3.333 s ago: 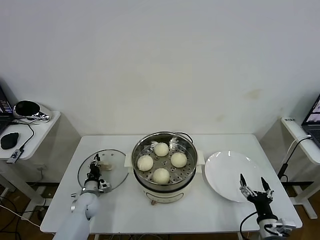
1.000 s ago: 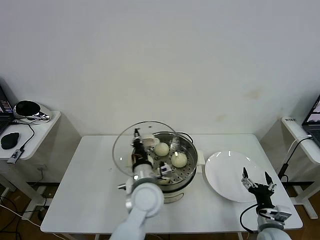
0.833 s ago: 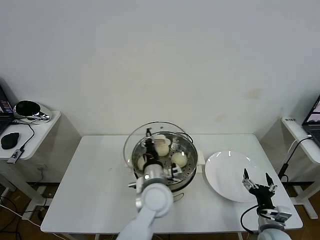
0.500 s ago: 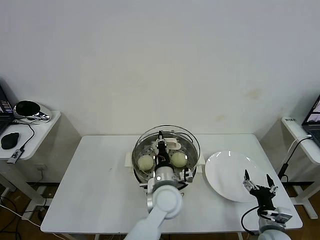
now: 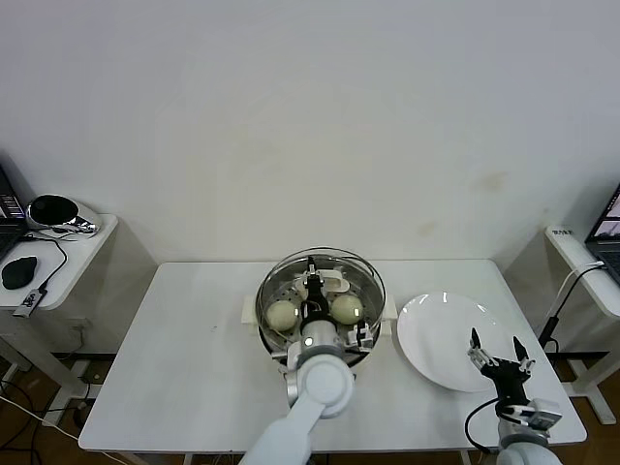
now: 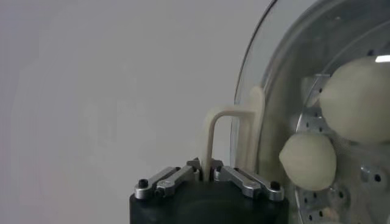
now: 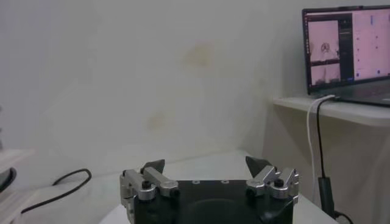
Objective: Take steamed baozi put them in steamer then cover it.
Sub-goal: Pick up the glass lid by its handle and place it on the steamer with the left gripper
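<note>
Steamed baozi (image 5: 282, 312): cream-white buns, two plainly seen through glass in the head view, seated on perforated tray inside steamer; second bun (image 5: 346, 308) on the side toward the plate; others hidden behind gripper and arm.

Steamer (image 5: 275, 341): shiny steel pot on white base, centre of white table (image 5: 194, 368).

Cover (image 5: 360, 276): clear glass lid with metal rim, positioned over the steamer's mouth, roughly concentric with it; full seating on the rim not discernible. Cream-white handle (image 6: 226, 137) at centre, upright.

Left gripper (image 5: 311, 289): directly above steamer centre, jaws pinched together on the cover's handle; wrist view confirms fingers (image 6: 177, 177) clamped on handle's outer bar, with buns visible through the glass beside.

Right gripper (image 5: 496, 356): near front right table edge, just beside white plate (image 5: 436, 334), jaws spread wide, holding nothing; idle.

Plate: flat, bare, between steamer and right gripper.

Side stand (image 5: 58, 252), far left: mouse, cable, dark rounded device. Laptop (image 7: 347, 52) on stand at far right.
</note>
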`<state>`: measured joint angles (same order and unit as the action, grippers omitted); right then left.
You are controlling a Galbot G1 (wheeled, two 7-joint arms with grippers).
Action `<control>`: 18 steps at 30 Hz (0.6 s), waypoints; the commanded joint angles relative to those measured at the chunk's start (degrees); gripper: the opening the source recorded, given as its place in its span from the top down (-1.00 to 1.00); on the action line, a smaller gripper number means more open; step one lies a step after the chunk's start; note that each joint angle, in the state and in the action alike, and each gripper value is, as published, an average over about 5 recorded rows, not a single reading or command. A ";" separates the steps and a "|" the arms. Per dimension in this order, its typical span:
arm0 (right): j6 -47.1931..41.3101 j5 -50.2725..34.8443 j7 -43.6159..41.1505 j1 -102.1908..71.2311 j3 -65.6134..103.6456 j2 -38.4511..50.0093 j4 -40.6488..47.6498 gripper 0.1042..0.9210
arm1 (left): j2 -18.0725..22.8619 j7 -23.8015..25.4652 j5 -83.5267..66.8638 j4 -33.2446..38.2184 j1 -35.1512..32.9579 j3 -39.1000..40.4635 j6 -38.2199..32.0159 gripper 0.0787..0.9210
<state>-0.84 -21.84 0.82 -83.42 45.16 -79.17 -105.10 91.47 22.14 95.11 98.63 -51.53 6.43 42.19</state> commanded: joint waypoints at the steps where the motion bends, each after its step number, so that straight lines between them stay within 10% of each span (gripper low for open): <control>1: 0.01 0.18 -0.07 0.35 -0.14 -0.07 0.33 -0.76 | 0.19 1.10 0.52 -0.51 -0.17 -0.78 2.49 0.82; 18: 0.52 0.23 -0.12 0.10 -0.37 -0.35 0.47 -0.76 | -0.12 0.99 -1.10 -1.09 -0.52 -0.98 2.45 0.82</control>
<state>-0.42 -21.64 0.73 -83.27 44.79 -79.50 -104.61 91.46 23.11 94.81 98.15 -52.24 5.68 42.20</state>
